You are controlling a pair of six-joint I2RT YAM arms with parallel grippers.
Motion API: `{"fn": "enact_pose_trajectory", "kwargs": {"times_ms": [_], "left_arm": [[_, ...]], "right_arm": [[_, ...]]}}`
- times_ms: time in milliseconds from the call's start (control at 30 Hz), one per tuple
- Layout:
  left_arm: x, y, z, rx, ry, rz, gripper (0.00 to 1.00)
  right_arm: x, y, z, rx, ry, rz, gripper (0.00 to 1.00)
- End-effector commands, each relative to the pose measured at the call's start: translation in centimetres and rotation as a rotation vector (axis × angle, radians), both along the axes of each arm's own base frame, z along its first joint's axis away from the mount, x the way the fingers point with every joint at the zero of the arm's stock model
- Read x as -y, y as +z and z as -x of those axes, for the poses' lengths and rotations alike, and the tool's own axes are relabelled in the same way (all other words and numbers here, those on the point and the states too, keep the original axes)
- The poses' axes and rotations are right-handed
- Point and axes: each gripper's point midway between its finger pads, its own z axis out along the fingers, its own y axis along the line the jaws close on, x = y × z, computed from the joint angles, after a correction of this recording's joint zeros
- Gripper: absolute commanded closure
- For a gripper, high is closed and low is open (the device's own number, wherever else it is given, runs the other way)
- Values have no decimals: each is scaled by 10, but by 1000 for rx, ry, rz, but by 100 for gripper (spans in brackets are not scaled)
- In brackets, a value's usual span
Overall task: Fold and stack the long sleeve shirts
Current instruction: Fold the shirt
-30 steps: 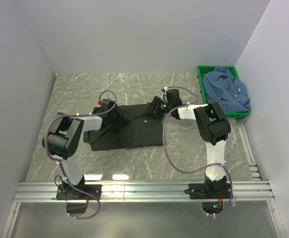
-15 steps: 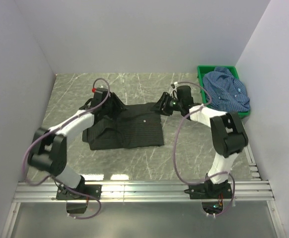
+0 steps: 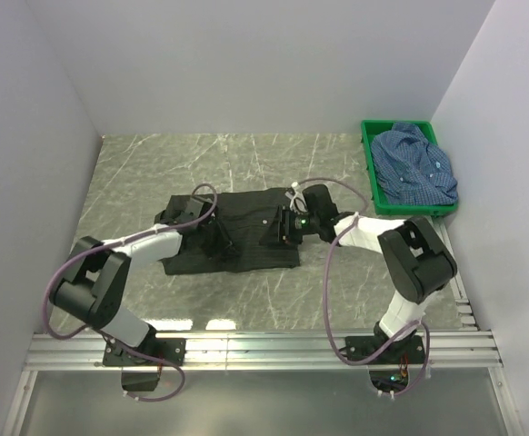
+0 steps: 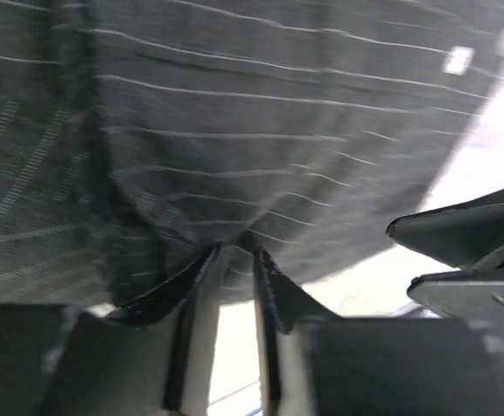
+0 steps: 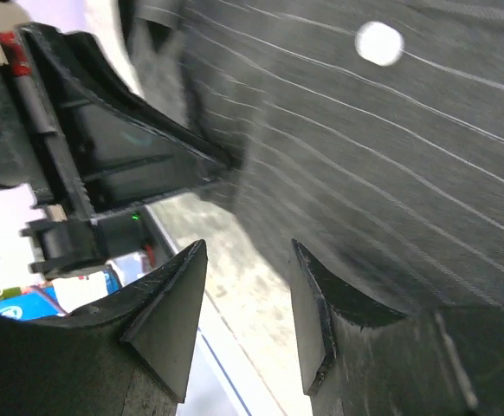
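The black striped shirt (image 3: 246, 238) lies folded in a rough rectangle in the middle of the table. My left gripper (image 3: 217, 238) is over its middle; in the left wrist view (image 4: 235, 250) its jaws are nearly closed, with nothing between them, just above the black shirt (image 4: 261, 130). My right gripper (image 3: 279, 227) is over the shirt's right part; in the right wrist view (image 5: 248, 247) its jaws are open with nothing between them, next to the black shirt (image 5: 390, 156). The blue checked shirt (image 3: 416, 165) lies crumpled in the green crate (image 3: 368, 154).
The crate stands at the far right, against the right wall. White walls enclose the marble table (image 3: 155, 163) on the left, back and right. A metal rail (image 3: 264, 350) runs along the near edge by the arm bases.
Both grippers have come from the shirt's far edge towards me, onto its middle. The black shirt now lies as a tidier, narrower rectangle.
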Motion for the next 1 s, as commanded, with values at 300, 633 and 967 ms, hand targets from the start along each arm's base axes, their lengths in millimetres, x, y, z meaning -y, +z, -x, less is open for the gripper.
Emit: {"fn": "enact_pose_trajectory", "kwargs": {"times_ms": [300, 633, 967], "left_arm": [[-67, -60, 23, -165, 136, -176, 80], [-68, -14, 12, -76, 131, -100, 66], [-24, 98, -89, 197, 94, 58, 54]], "right_arm": [[75, -95, 21, -232, -90, 196, 52], [97, -58, 2, -121, -160, 211, 53], [51, 76, -92, 190, -206, -48, 51]]}}
